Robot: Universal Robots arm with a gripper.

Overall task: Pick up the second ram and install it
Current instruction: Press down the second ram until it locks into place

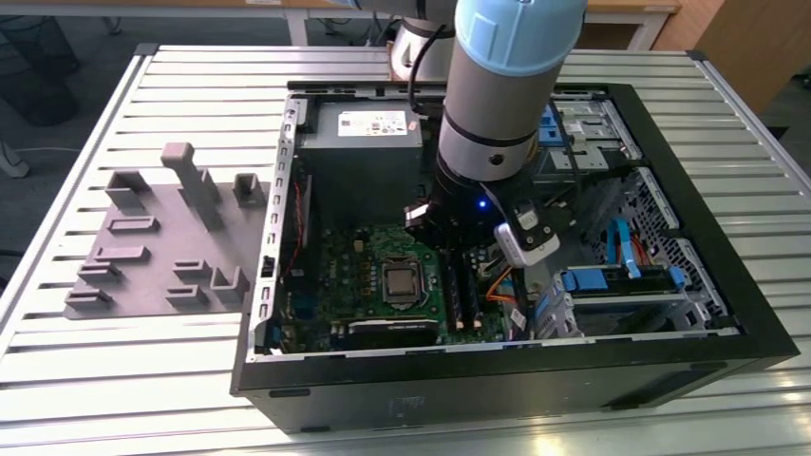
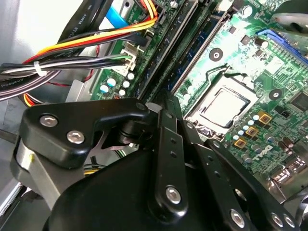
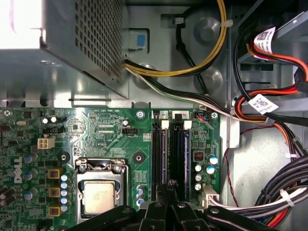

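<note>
Jaws look pressed together, operator: in both wrist views the gripper (image 3: 169,186) (image 2: 163,98) narrows to a single closed tip with nothing pinched in it. You will find that tip low over the memory slots (image 3: 160,154), just above the board. The second ram (image 3: 181,154) (image 2: 204,48) is not in the jaws; it stands on edge in one of those slots as a long blue strip, and the closed tip sits at or just beside its near end, though you cannot tell whether they touch. In the exterior view the gripper (image 1: 469,249) hangs inside the open computer case (image 1: 709,313), with the slots at about three o'clock from the processor socket (image 1: 403,280) and the power supply (image 1: 361,142) at about twelve o'clock from it.
</note>
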